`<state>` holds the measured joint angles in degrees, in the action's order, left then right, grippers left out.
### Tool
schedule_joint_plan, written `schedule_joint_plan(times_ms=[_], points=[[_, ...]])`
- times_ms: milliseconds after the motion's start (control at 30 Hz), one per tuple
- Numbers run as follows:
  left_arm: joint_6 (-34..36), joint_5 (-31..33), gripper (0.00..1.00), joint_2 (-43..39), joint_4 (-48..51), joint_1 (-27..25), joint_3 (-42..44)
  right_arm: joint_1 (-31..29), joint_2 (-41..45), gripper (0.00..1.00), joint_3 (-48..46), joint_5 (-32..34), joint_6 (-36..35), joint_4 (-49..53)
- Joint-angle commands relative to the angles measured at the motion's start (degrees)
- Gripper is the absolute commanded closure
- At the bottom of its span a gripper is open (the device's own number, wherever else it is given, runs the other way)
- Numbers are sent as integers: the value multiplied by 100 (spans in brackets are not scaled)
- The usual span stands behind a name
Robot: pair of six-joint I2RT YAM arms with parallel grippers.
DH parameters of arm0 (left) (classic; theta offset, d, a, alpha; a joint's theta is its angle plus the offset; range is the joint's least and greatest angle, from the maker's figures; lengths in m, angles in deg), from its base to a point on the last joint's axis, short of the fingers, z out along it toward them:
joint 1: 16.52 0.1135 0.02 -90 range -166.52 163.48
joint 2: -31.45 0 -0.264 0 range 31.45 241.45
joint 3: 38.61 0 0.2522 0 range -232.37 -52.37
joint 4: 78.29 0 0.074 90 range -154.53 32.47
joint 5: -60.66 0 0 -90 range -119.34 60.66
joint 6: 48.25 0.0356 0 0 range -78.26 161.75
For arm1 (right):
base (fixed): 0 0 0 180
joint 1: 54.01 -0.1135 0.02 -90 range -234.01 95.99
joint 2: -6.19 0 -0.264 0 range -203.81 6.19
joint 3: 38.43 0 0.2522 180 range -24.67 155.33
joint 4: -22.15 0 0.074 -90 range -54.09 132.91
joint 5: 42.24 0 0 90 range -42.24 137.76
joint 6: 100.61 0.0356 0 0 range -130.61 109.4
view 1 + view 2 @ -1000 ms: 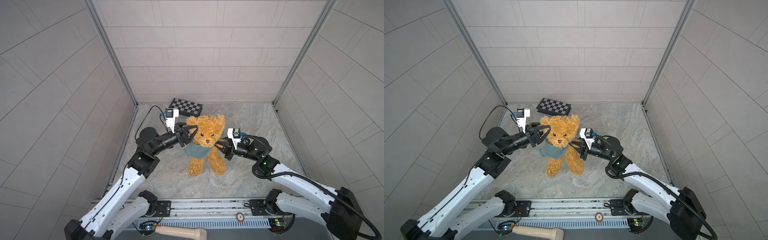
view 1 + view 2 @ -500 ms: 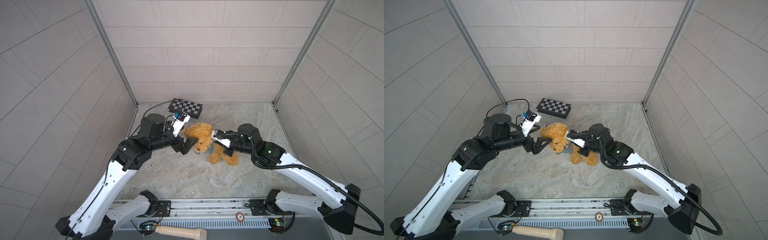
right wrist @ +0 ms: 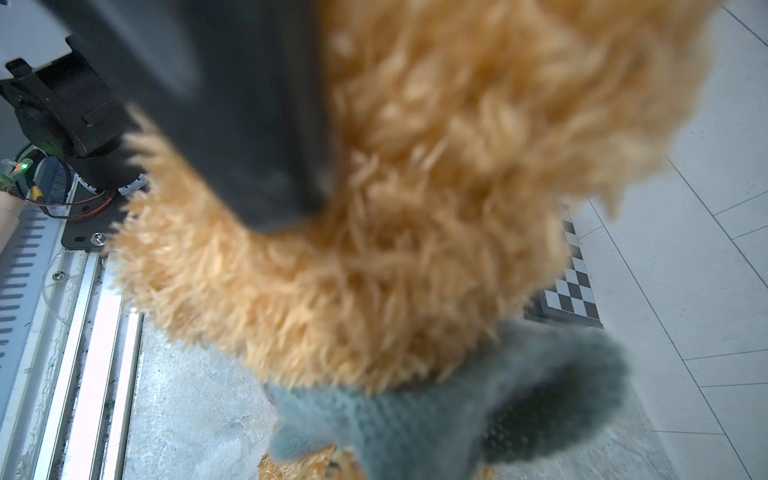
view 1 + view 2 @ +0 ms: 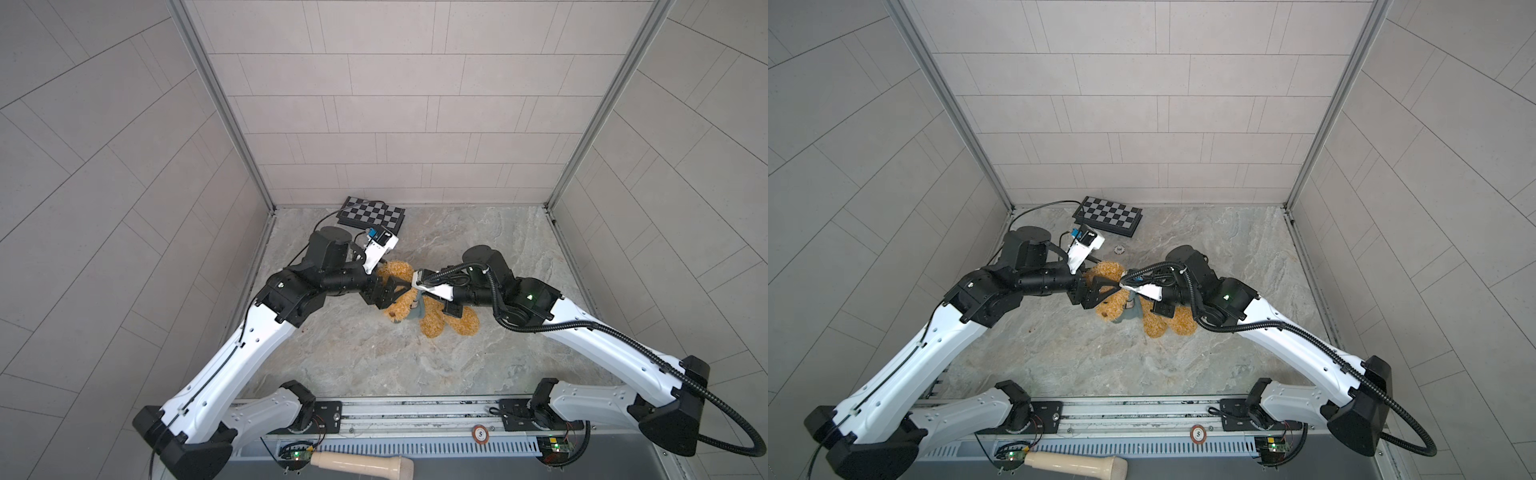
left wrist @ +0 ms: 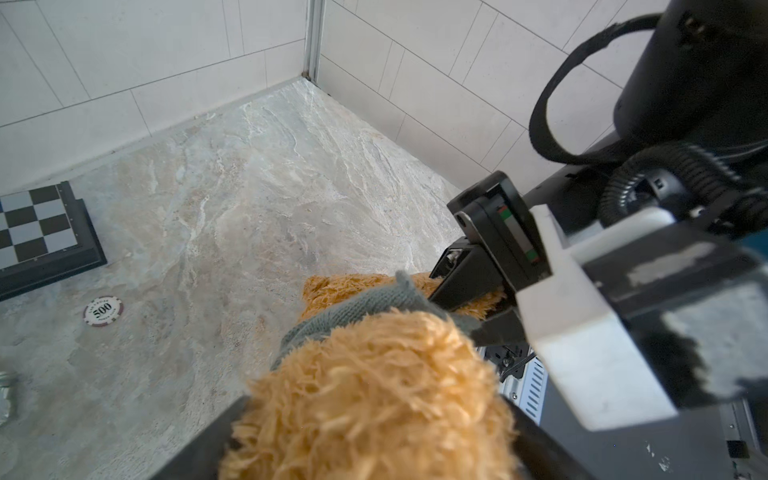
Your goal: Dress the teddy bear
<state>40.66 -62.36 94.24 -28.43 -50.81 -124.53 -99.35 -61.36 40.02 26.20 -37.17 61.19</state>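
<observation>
Teddy bear no longer upright

Robot lab test cell: grey tile-look panel walls w/ alu corner posts, calib. checkerboard on marble-look floor, robot arms bolted to a rail.

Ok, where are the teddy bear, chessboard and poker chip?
teddy bear (image 4: pixel 432 328): in a top view, a leg.
chessboard (image 4: pixel 371 212): in a top view, checkered face.
poker chip (image 5: pixel 103 311): left wrist view, its centre.
</observation>
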Motion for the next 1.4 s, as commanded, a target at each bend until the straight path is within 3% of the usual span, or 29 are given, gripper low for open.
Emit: schedule_joint_plan(times_ms=[0, 67, 133, 200, 400, 433, 500, 700, 733, 967, 1267, 1367], points=[[-114, -204, 49, -15, -364, -87, 197, -45, 115, 100, 3, -283, -147, -427], [-186, -183, 66, -62, -508, -87, 285, -45, 191, 100, -88, -255, -137, -558], [-185, -134, 100, -111, -598, -90, 329, -45, 295, 100, -226, -17, -2, -851], [-188, 25, 100, -265, -829, -87, 473, -37, 461, 95, -458, 312, 352, -1239], [-398, 911, 100, -845, -1924, 0, 1255, 192, 1487, 13, -1692, 1546, 2276, -1949], [-480, 966, 100, -862, -2039, 47, 1347, 258, 1695, 7, -1896, 1647, 2516, -1882], [-636, 916, 100, -888, -2252, 106, 1498, 280, 2086, 7, -2200, 1706, 2851, -1852], [-1208, 972, 100, -950, -2748, 124, 1817, 267, 2049, 50, -2543, 983, 3932, -2827], [-1351, 988, 100, -967, -2885, 124, 1897, 270, 1900, 52, -2567, 813, 4035, -3074], [-1685, 1070, 100, -940, -3057, 124, 2074, 234, 1133, 57, -2424, 372, 4152, -3627], [-1616, 1113, 100, -920, -2888, 130, 2024, 209, 668, 70, -2318, 353, 4116, -3915], [-1718, 1284, 100, -957, -2795, 306, 2039, 201, 1070, 62, -2772, 431, 4280, -4374]])
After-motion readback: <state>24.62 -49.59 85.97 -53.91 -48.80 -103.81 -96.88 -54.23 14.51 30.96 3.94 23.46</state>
